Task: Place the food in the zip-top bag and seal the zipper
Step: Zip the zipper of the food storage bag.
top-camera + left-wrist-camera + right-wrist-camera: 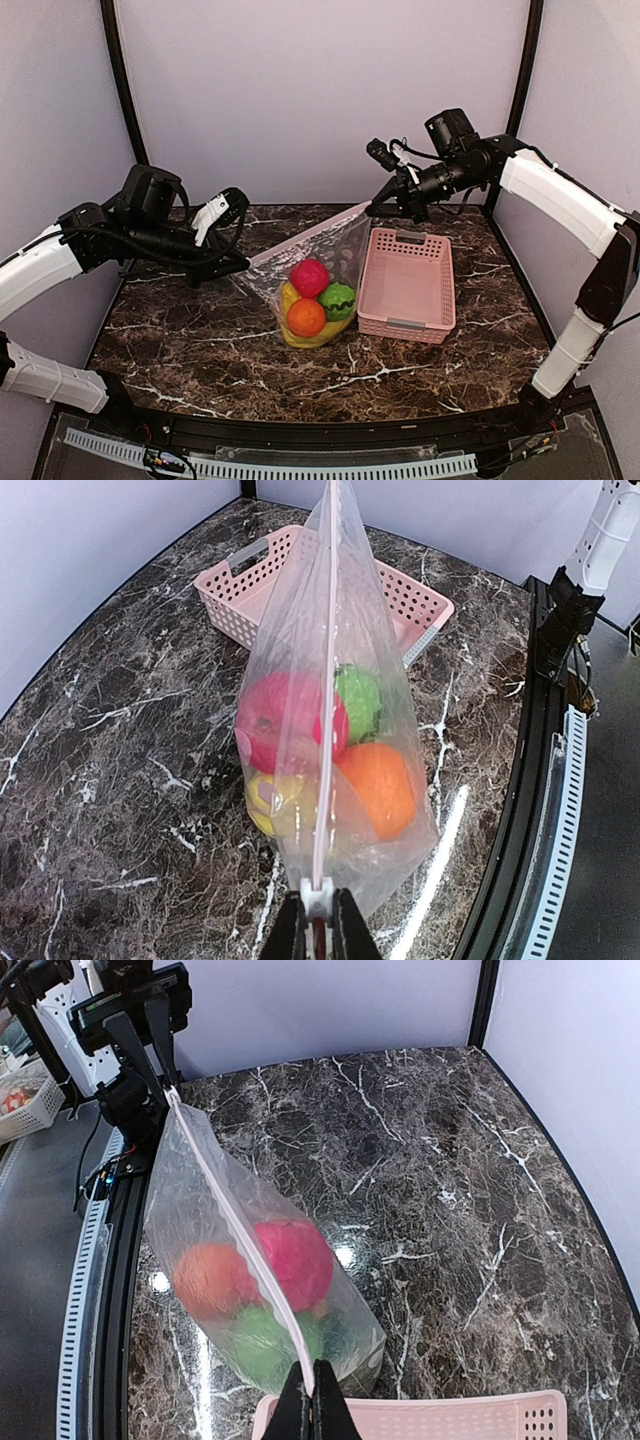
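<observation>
Zip-top bag [335, 245] of food [314, 300] held taut beside the basket [405, 300]
Its bottom rests on the counter [200, 340], just left of the basket. The left pincer [318, 920] is clamped on the zipper [325, 730] end farther from the basket, and the right pincer [310, 1392] on the end nearest it.

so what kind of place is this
Probably a robot test cell, not a kitchen: a marble-pattern tabletop boxed in by plain pale panels on black posts, with a left arm and right arm holding up a zip-top bag of toy food beside a pink lattice basket.
</observation>
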Motion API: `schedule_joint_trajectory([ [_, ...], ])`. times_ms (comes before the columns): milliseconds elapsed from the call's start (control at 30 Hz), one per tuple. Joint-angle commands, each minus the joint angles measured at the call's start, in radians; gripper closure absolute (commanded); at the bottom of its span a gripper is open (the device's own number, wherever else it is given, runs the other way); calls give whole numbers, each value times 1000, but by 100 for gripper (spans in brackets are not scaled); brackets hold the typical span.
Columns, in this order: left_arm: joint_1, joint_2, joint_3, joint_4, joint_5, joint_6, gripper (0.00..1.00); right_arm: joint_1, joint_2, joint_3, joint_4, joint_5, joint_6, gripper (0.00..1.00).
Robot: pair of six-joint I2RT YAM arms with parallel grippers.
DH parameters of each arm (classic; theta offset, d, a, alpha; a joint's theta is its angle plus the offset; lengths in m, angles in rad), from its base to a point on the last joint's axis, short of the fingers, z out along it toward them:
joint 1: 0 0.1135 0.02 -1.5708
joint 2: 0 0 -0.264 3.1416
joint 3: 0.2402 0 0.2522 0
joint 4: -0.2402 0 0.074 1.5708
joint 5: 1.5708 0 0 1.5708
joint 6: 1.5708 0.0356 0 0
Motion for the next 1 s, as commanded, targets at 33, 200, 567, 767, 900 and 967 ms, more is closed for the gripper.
schedule_joint_trajectory([
  [33,12,-31,-34,-107,-31,-4,99,-34,-19,-1,36,28,8,100],
  [200,12,-36,-41,-98,-33,-4,99,-34,-15,-1,35,25,10,100],
  [567,16,-50,-136,147,-40,-184,44,-34,-1,1,30,5,6,100],
  [767,16,-163,-403,562,22,-389,34,-33,8,13,25,-6,9,100],
  [900,16,-195,-488,723,22,-407,42,-33,18,19,24,-11,9,100],
  [967,16,-197,-501,742,13,-398,48,-33,25,25,21,-13,10,100],
])
